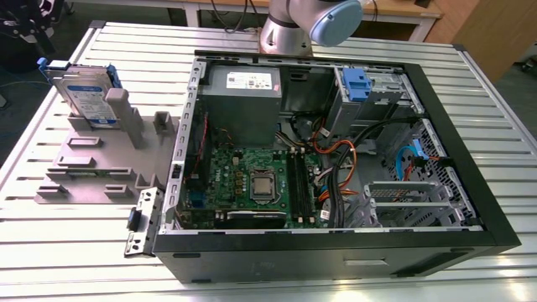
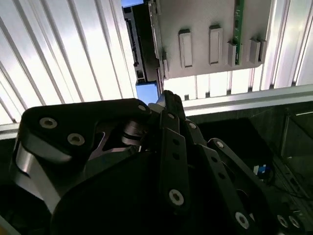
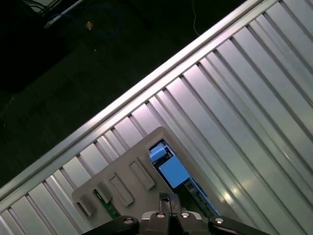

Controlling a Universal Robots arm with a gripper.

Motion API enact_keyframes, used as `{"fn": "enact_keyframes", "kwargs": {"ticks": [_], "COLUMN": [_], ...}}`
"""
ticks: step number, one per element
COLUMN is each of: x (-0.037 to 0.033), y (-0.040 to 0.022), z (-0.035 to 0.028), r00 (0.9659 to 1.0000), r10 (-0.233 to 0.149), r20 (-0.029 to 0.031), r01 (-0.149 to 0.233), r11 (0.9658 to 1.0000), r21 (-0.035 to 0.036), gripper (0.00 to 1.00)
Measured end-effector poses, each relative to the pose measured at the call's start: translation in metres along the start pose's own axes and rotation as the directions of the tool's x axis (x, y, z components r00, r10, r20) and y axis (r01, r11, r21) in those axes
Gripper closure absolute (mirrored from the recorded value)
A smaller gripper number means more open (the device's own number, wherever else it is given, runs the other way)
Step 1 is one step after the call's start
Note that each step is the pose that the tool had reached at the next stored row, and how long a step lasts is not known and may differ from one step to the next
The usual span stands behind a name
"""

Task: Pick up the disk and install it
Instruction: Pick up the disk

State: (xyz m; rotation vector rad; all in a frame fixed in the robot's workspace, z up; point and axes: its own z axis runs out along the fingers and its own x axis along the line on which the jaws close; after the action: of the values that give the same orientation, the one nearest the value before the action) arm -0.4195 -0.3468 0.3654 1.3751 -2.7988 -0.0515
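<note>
The flat silver hard disk (image 1: 87, 95) with white-and-blue label, clipped in a bright blue plastic frame, stands on edge in the grey stepped plastic fixture (image 1: 92, 167) (at ten o'clock in the exterior view). The black tool (image 3: 168, 199), fingers pressed together and empty, hangs apart at its eleven o'clock.

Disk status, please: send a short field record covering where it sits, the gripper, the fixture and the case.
disk: upright in the grey fixture, at the exterior view's left, outside the case
gripper: shut, holding nothing; in the first wrist view it hangs over the fixture, near the disk's blue carrier edge
grey fixture: on the slatted table, beside the case
computer case: open, board exposed
blue bracket: on the drive bay, inside the case
task state: disk not yet picked up
</note>
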Motion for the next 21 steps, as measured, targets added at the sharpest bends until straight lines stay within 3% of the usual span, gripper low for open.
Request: {"fn": "enact_keyframes", "kwargs": {"ticks": [3,8,21], "x": [0.0000,0.0000,0.0000], "y": [0.0000,0.0000,0.0000], "z": [0.0004,0.0007,0.0007], "r00": [0.9986,0.9926,0.9915], "r10": [-0.053,-0.121,-0.130], "r20": [-0.0022,-0.0048,-0.0053], "r01": [0.053,0.121,0.130], "r11": [0.9986,0.9926,0.9915], "r21": [0.0002,0.0004,0.0004], "gripper": [0.89,0.89,0.89]}}
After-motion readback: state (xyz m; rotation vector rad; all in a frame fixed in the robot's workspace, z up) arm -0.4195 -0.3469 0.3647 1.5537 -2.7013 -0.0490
